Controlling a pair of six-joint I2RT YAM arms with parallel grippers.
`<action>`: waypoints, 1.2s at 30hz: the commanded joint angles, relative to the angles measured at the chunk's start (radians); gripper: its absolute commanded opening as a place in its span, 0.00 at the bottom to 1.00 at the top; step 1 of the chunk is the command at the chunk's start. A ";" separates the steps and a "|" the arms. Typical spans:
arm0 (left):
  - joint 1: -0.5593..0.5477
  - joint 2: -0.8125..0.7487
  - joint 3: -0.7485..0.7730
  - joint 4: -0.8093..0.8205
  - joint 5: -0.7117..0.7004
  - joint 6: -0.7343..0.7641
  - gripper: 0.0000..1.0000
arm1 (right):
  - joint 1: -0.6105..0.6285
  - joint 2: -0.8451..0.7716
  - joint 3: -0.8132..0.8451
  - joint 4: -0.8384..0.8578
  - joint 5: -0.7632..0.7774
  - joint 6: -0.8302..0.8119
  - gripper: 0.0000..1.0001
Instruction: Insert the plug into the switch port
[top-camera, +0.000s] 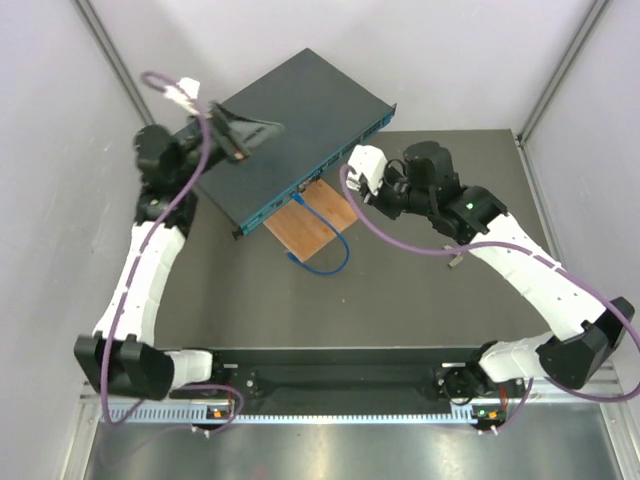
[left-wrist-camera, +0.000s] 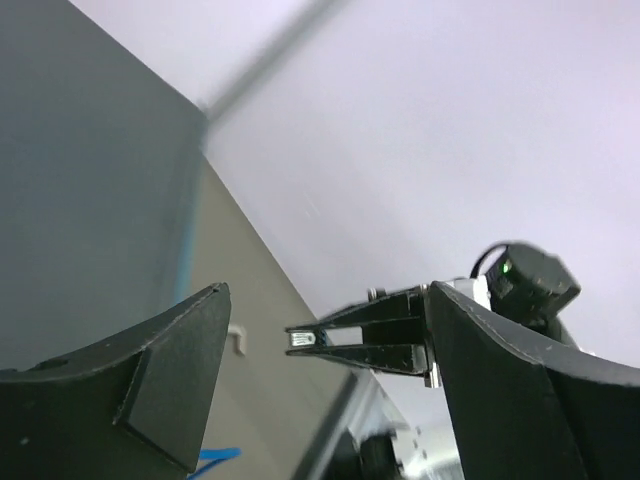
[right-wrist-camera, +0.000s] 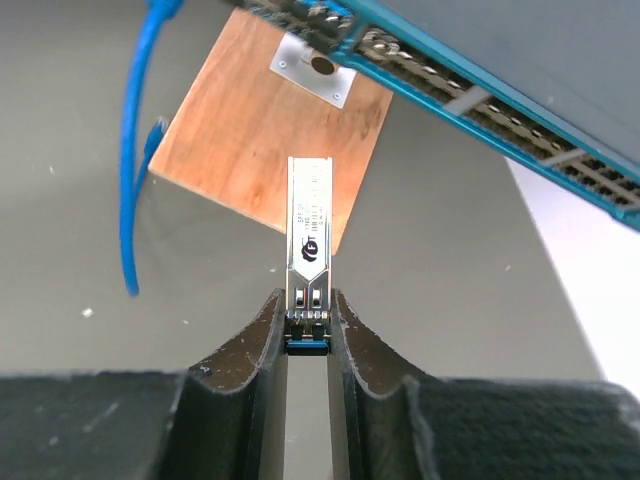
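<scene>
Clearly the plug (right-wrist-camera: 309, 235) is showing as a slim, flat-sided bar of bright silver metal with a printed label on its upper face and a blue tab at its rear. The right gripper (right-wrist-camera: 308, 305) is clenching that rear end between its dark, matte fingers, so the plug is hanging in the air over the grey table (top-camera: 400, 300), clear of the ports. In the right wrist view its long axis is running from 6 o'clock to 12 o'clock, and its free end is pointing at 12 o'clock, over the wooden board (right-wrist-camera: 250, 150) and toward the port face beyond.

In the top view the switch (top-camera: 290, 125) is lying flat at about 11 o'clock on the table. It is a broad, dark blue-teal metal box with a smooth top, and its long axis is running from 8 o'clock to 2 o'clock. Its lighter teal face, lined with small ports, is facing 5 o'clock. The right gripper (top-camera: 362, 165) is hovering just beside that face, toward its 2 o'clock end.

The board, brown and grained, is sitting against the same face, and a thin blue cable (top-camera: 325, 252) is looping off it toward 5 o'clock.

The left gripper (top-camera: 240, 135) is standing released over the switch's top, its fingers (left-wrist-camera: 170, 370) spreading wide with nothing between them.
</scene>
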 joint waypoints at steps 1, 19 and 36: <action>0.182 -0.154 -0.032 0.065 -0.046 -0.057 0.87 | -0.019 0.016 0.099 0.012 0.024 0.152 0.00; 0.804 -0.281 -0.500 0.140 0.129 -0.298 0.94 | -0.028 0.113 0.133 0.008 0.027 0.288 0.00; 0.634 -0.103 -0.649 0.599 0.097 -0.404 0.96 | -0.027 0.214 0.196 0.052 0.047 0.353 0.00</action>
